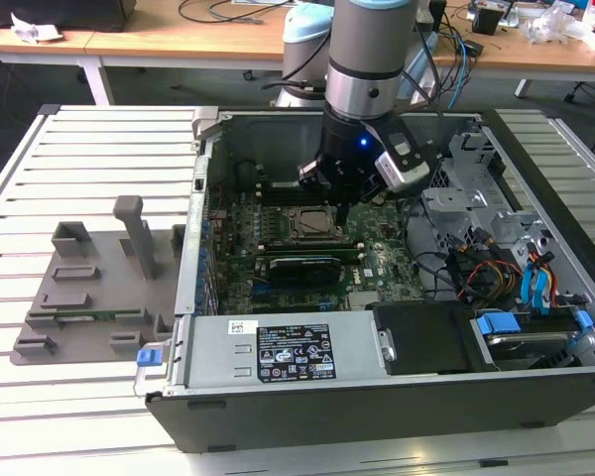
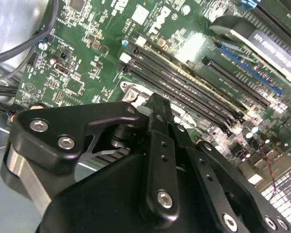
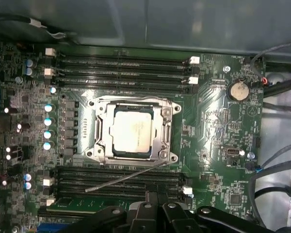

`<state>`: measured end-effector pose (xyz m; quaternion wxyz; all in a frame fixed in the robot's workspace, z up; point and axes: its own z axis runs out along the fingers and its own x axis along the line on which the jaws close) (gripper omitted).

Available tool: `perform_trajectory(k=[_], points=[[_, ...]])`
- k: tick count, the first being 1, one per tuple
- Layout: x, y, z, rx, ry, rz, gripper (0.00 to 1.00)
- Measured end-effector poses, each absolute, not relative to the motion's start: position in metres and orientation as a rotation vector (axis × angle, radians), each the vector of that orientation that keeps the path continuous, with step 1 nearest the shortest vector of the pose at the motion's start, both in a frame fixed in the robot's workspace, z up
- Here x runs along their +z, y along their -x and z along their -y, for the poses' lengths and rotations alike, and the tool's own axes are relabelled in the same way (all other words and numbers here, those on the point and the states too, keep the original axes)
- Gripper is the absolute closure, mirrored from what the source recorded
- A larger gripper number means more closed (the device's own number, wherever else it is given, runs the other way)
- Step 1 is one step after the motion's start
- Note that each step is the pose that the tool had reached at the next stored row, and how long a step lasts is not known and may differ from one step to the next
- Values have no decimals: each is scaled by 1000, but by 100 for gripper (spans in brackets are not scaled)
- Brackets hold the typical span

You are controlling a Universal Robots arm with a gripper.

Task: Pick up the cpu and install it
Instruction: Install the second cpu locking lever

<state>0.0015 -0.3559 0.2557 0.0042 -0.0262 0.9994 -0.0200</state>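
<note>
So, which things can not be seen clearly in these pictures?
- Whether the cpu is fully seated in its socket: the first wrist view looks straight down, so height does not show.
- The socket in the exterior view: the arm's wrist covers part of it.
- The tool's tips in the second wrist view: its own black body hides them.

Gripper (image 3: pixel 153 206) fingertips in frame

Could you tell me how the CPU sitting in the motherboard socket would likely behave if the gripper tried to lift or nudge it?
The cpu looks flat, rigid and metal-topped, so it should lift stiffly and probably feels light. Its smooth plate could be slippery. Sitting low inside the socket frame, it likely won't slide sideways when nudged, and offers little edge to grasp.
</note>
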Motion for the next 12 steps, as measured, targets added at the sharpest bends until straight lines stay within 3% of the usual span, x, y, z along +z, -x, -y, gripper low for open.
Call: perform_trajectory(k=[7,10,12], points=[[255,-1,368,-46,82,-3132,89],[255,1,374,30,82,-3131,89],[255,4,378,139,81,-3126,89]])
